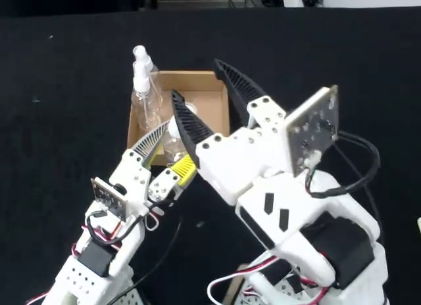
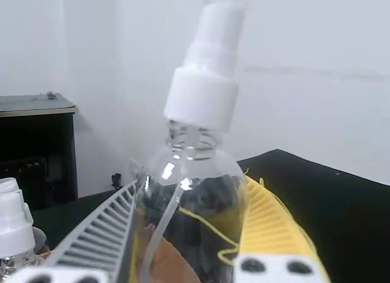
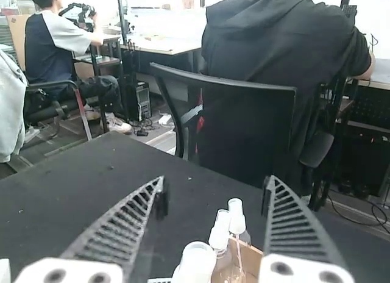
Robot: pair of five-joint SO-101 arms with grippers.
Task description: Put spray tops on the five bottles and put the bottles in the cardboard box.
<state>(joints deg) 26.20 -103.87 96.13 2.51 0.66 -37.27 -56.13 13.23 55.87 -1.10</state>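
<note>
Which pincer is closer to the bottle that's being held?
Left. The left pincer is shut on the bottle; the right pincer hangs open just above it, over the cardboard box.

Office — desk (image 3: 161,46), black chair (image 3: 244,130), computer tower (image 3: 142,102)

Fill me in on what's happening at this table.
The left gripper is shut on a clear bottle with a spray top on it, holding it over the cardboard box. The right gripper hangs open above the box. At the box's left side stand two other topped bottles.
</note>
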